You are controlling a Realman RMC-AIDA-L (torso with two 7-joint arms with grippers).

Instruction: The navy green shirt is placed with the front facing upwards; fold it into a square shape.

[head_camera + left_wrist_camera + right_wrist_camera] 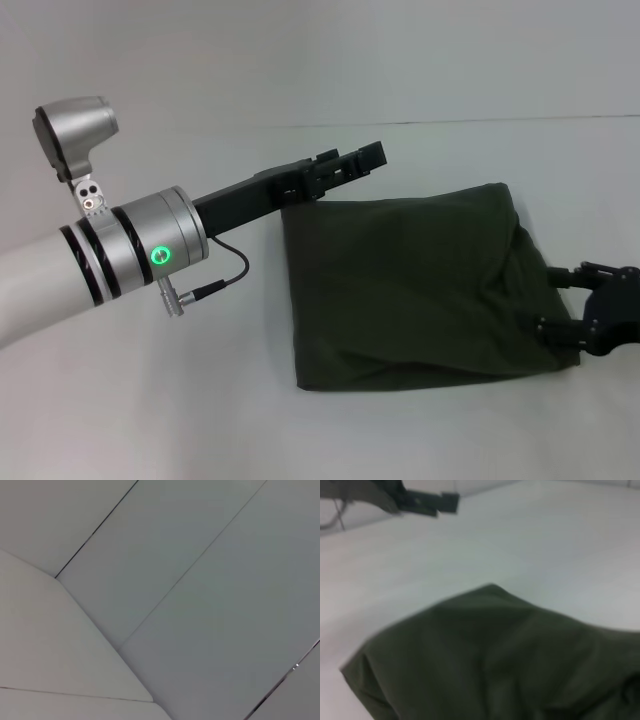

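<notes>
The navy green shirt (420, 290) lies folded into a rough rectangle on the white table, plain green side up; no print or label shows. My right gripper (570, 305) is at the shirt's right edge, where the cloth bunches and rises toward it, and it looks open there. The right wrist view shows the raised green cloth (495, 660) close up. My left gripper (345, 165) hovers tilted upward just above the shirt's far left corner, and appears apart from the cloth. The left wrist view shows only wall panels.
The white table (150, 420) spreads around the shirt. My left forearm (110, 250), with a green light and a cable, crosses the left side. The left gripper also shows far off in the right wrist view (427, 502).
</notes>
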